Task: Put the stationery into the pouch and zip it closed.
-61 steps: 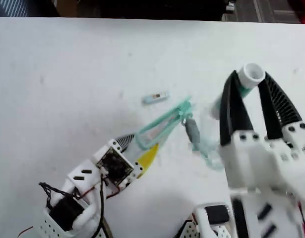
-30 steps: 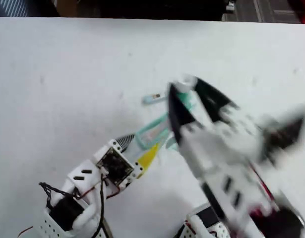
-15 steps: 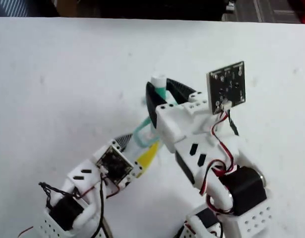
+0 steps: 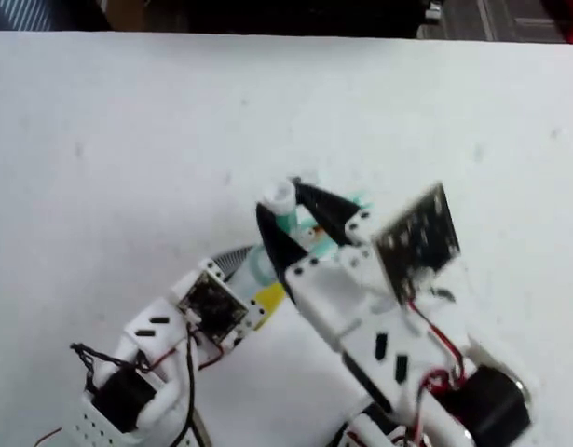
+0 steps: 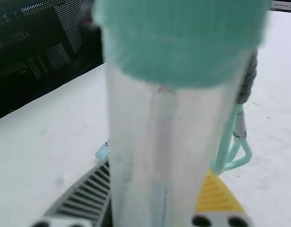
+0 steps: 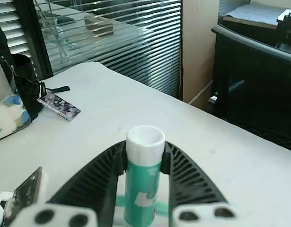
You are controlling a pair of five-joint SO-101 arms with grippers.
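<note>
A clear pouch (image 4: 316,235) with teal trim lies mid-table, largely hidden under my right arm. My left gripper (image 4: 252,272) is shut on the pouch's near end; in the left wrist view the pouch (image 5: 164,142) stands close up between the grey ribbed finger and the yellow finger (image 5: 214,194), with its grey zipper pull (image 5: 250,78) behind. My right gripper (image 4: 281,200) hovers over the pouch, shut on a glue stick (image 4: 282,207) that has a teal body and a white cap. The glue stick (image 6: 143,179) stands upright between the black fingers of the right gripper (image 6: 144,147).
A small pale-blue item (image 5: 102,150) lies on the white table just beyond the pouch. The table's far edge (image 4: 267,35) runs along the back. A dark bag (image 6: 13,90) and a tag (image 6: 60,106) sit on the table farther off.
My right arm swung in from the right with the glue stick and turned, bringing it over the pouch close to the left gripper. The left arm held still.
</note>
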